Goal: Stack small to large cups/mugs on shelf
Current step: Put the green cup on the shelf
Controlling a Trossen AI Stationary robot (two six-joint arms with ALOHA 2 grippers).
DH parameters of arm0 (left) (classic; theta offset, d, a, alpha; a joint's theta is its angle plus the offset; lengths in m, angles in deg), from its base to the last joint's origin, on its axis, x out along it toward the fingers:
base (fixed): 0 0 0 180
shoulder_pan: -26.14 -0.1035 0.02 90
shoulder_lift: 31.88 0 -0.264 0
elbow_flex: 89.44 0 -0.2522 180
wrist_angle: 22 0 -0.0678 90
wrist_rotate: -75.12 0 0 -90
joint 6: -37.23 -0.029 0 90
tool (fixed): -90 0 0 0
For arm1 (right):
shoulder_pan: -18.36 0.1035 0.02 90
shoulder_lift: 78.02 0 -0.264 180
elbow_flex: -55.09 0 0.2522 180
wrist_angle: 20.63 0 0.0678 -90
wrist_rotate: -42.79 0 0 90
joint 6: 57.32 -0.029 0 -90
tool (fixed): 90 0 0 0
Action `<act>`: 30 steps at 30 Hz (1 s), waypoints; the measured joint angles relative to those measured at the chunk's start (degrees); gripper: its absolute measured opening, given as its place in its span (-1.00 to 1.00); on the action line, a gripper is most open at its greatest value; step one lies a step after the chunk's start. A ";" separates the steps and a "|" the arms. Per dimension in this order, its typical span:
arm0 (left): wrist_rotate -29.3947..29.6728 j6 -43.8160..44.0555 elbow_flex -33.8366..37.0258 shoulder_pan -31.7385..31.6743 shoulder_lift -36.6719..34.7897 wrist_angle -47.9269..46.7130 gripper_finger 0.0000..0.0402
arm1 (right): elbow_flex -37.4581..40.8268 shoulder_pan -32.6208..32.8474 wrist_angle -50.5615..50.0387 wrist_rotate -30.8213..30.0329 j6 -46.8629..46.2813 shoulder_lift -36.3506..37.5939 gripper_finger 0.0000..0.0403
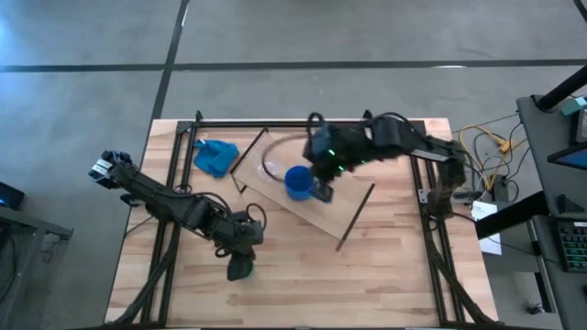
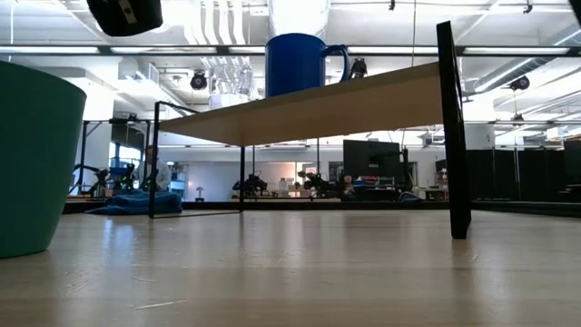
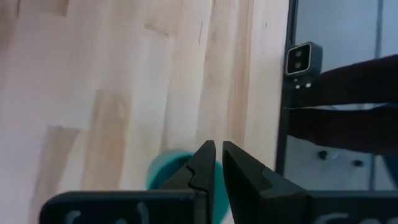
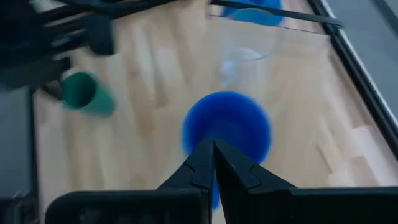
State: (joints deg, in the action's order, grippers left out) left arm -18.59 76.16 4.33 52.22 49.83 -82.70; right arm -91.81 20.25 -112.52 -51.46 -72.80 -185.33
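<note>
Blue mug (image 1: 297,181) stands upright on the shelf (image 1: 353,203), glass cup (image 1: 276,158) beside it; right gripper (image 1: 321,190) above the mug's handle side, fingers pressed together; green cup (image 4: 87,93) on the table directly below left gripper (image 3: 216,171), fingers nearly closed, holding nothing.

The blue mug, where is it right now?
In the high view, the blue mug stands on the shelf mid-table, beside the clear glass cup, with the right pincer at its handle side.
</note>
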 joint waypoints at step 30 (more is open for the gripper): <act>-5.22 35.00 1.53 5.93 1.84 -13.28 -0.92 | 0.13 12.74 2.23 8.05 6.15 -0.25 -0.96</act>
State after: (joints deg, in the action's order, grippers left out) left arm -23.81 111.16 5.86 58.15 51.67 -95.97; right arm -91.68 32.99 -110.29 -43.41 -66.65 -185.58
